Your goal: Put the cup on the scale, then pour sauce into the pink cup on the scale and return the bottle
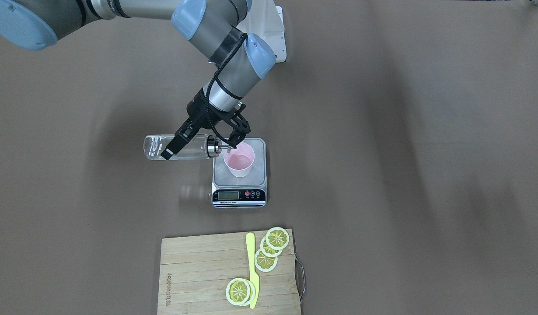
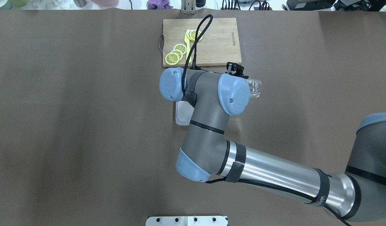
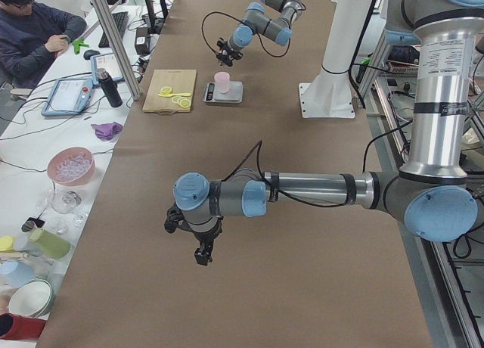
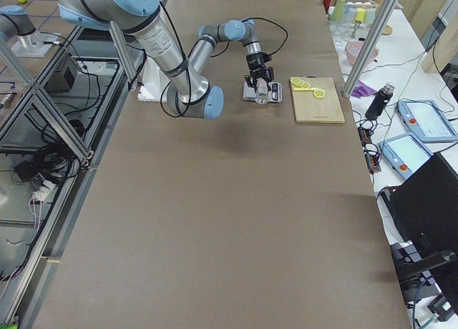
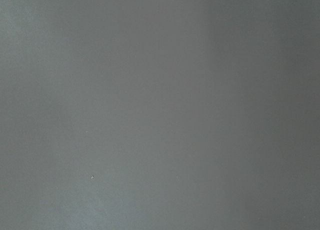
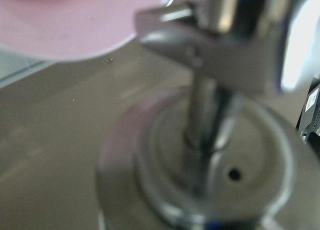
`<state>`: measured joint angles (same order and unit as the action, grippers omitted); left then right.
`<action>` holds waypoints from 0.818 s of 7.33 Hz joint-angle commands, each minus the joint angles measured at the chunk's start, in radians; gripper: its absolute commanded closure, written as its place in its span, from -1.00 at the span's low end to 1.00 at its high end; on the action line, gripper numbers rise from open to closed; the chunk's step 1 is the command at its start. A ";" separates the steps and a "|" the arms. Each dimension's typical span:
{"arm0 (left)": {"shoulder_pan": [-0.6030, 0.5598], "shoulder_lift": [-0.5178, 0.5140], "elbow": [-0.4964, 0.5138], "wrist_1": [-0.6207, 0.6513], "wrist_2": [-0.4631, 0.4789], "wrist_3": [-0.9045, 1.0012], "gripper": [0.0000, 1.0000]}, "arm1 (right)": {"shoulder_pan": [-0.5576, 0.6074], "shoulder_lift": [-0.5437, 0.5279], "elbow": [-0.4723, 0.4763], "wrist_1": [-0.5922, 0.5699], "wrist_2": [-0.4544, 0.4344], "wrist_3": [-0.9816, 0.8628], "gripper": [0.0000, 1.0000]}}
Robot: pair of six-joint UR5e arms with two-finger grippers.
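Note:
The pink cup (image 1: pixel 239 160) stands upright on the silver scale (image 1: pixel 239 180). My right gripper (image 1: pixel 185 146) is shut on the clear glass bottle (image 1: pixel 175 148), which it holds lying level above the table. The bottle's metal spout (image 1: pixel 216 148) reaches over the cup's rim. Seen from overhead, the arm hides the cup; only the bottle's base (image 2: pixel 255 88) and a corner of the scale (image 2: pixel 181 115) show. The right wrist view is filled by the blurred spout cap (image 6: pixel 215 155) with the cup (image 6: pixel 65 25) beyond. The left gripper (image 3: pixel 200 250) hangs over bare table, and I cannot tell whether it is open or shut.
A wooden cutting board (image 1: pixel 199 275) with lemon slices (image 1: pixel 275 239) and a yellow knife (image 1: pixel 253 271) lies just beyond the scale. A person (image 3: pixel 34 30) sits at a side table with bowls, cups and tablets along that edge.

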<state>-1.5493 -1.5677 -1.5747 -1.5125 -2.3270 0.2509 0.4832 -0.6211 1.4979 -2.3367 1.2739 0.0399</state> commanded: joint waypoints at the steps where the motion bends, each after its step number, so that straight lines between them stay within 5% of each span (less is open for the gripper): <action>1: 0.000 0.000 0.007 -0.002 0.000 0.001 -0.98 | -0.006 0.032 -0.022 -0.067 -0.004 0.000 1.00; 6: 0.000 0.009 0.009 -0.003 -0.018 0.002 -0.98 | -0.008 0.076 -0.086 -0.203 -0.031 0.000 1.00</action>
<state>-1.5493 -1.5606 -1.5663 -1.5149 -2.3447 0.2519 0.4761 -0.5740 1.4466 -2.5080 1.2441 0.0399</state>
